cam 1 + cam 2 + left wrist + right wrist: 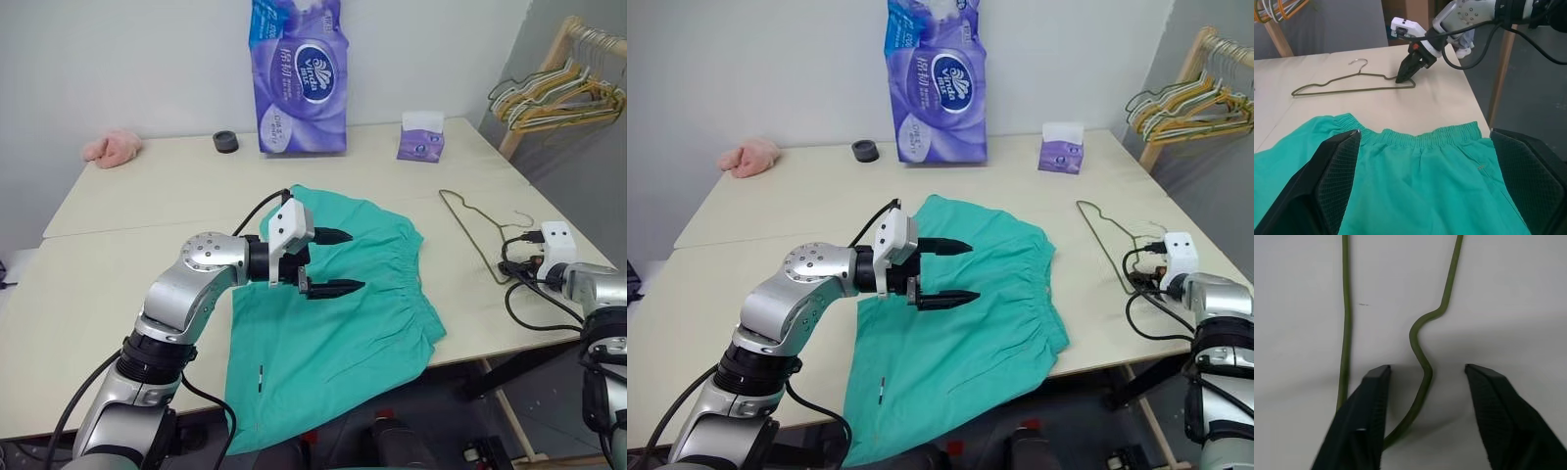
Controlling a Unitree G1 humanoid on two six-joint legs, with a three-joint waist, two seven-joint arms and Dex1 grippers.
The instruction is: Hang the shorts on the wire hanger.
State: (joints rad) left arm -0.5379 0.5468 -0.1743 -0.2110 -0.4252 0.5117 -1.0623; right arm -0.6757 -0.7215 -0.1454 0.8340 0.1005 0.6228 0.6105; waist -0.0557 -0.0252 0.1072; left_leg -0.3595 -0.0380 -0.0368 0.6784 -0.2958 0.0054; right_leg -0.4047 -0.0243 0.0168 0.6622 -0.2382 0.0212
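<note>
The shorts (338,294) lie flat on the table (127,206), the left gripper (328,261) hovering spread above them. The hanger (477,227) lies just beside their waistband; the right gripper (1425,377) straddles its wire, fingers apart. Tissue packs (300,78) and hanger rack (568,83) stand well clear.

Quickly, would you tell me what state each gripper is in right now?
Left gripper: open, above the shorts, holding nothing.
Right gripper: open, fingers astride the wire hanger.

The left gripper (1425,186) hovers spread wide over the shorts (1415,181). Beyond their waistband, the right gripper (1403,77) tips onto the wire hanger (1352,88), apparently touching it.
</note>
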